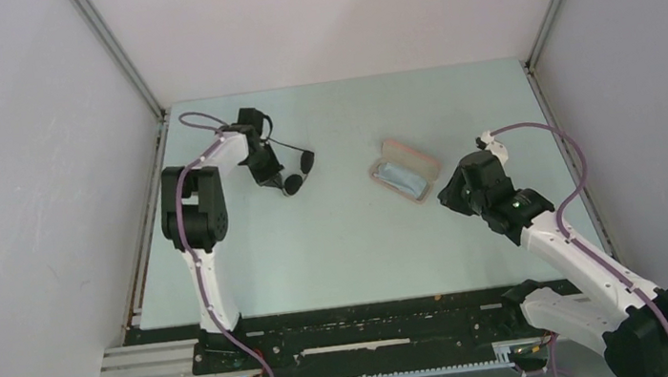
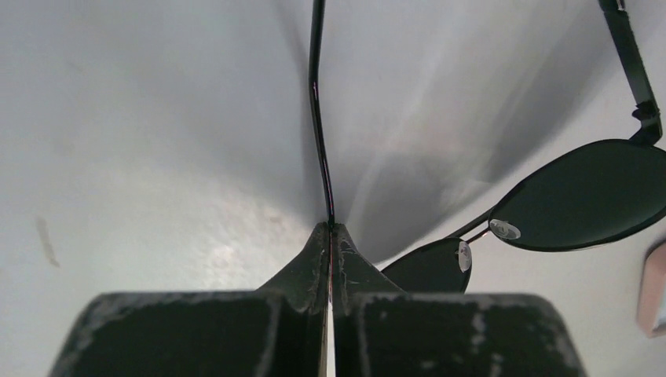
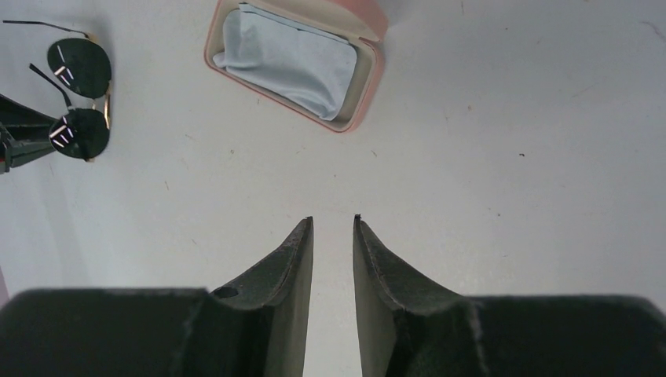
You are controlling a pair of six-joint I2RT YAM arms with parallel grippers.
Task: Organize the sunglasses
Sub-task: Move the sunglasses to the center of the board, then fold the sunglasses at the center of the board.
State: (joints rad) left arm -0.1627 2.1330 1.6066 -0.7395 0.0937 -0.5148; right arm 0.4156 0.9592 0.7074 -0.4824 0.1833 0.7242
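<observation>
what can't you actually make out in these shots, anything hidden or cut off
- Left wrist: both arm tips of the sunglasses run off the top edge; the left gripper covers part of the near lens.
- Top external: the pinch on the wire arm is too small to see, under the gripper's body.
- Right wrist: the cloth hides the floor of the case.

My left arm (image 1: 212,295) and right arm (image 1: 581,259) are white shells with chunky black joint housings. A purple cable (image 1: 182,221) runs along each. The right gripper (image 3: 331,221) has dark grey, wedge-shaped fingers (image 3: 287,263), scuffed pale at the edges, one with what may be a small screw hole.
</observation>
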